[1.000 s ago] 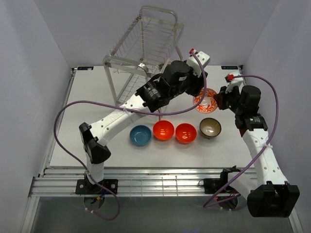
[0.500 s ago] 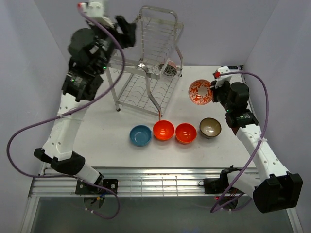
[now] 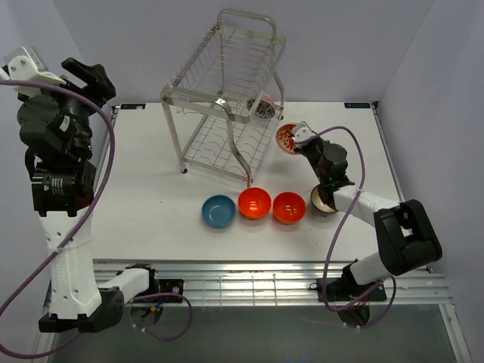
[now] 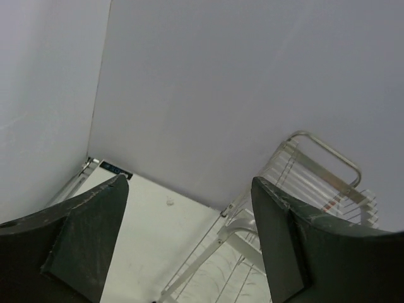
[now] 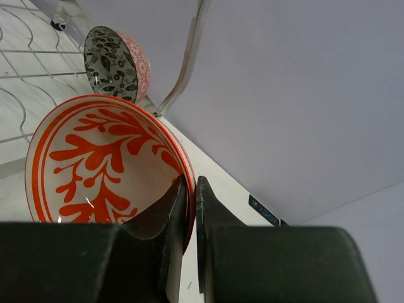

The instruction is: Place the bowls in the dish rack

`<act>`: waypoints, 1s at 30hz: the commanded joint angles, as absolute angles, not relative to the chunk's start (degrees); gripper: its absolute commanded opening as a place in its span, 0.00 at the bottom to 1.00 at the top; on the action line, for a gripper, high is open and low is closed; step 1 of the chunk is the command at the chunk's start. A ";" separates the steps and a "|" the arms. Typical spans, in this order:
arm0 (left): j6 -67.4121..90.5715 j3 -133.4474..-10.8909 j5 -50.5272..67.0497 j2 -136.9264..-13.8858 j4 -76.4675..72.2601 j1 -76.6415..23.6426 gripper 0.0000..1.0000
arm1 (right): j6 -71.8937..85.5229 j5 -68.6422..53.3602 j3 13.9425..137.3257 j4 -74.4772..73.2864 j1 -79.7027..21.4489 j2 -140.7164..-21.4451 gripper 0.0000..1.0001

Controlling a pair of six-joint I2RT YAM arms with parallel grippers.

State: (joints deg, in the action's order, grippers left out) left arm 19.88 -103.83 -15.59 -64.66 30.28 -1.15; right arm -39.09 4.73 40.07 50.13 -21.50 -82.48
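White table — pale walls on three sides, slotted metal rail along its near edge.

In the top view the left arm rises from its base at 7 o'clock and stands nearly upright along the left edge, its wrist high at 10 o'clock. The left gripper points toward 1 o'clock, its jaws spread wide with nothing between them; its wrist view shows the two dark fingers well apart. The right arm folds at an elbow at 4 o'clock and lies low, its forearm running toward 10 o'clock. The right gripper sits near centre at 2 o'clock, jaws pinched almost together on the rim of the red-and-white bowl.
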 commanded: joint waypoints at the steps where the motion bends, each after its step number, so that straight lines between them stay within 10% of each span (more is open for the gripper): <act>1: 21.53 -99.32 -12.49 -69.68 36.72 2.71 0.91 | -42.37 6.15 46.38 70.75 -22.41 -85.68 0.08; 30: 21.01 -79.72 9.14 -75.76 31.99 23.38 0.98 | -59.67 7.65 73.12 96.41 -27.25 -124.18 0.08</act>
State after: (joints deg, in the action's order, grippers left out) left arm 21.45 -79.96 7.33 -77.06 34.06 22.83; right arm -57.10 6.81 69.25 70.22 -27.03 -122.91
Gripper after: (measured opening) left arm 0.979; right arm 0.117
